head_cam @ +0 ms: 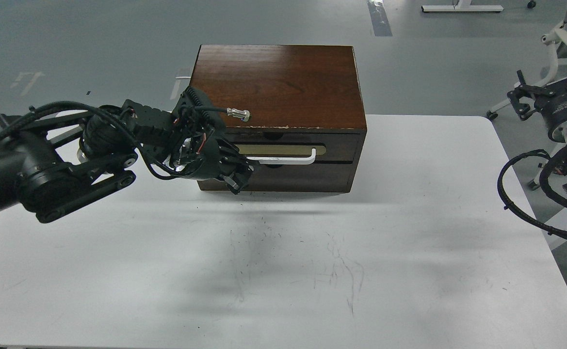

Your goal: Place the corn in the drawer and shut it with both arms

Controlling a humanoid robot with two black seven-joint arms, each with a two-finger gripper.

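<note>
Left claw [237,177] is reaching the left end of the white bar handle [283,159] on the drawer [293,151], which looks shut, in the wooden box [278,82] at the worktop's [283,271] far edge. Its grip cannot be told. Corn is not visible. Judged best: hook squarely, pull straight. Right claw [542,92], fingers spread and empty, is hanging beyond the right edge. No legible writing.

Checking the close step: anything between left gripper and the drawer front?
Nothing visible. The black left gripper is already against the left end of the dark brown wooden drawer, by its white bar handle. The drawer looks shut; no corn in view.
</note>
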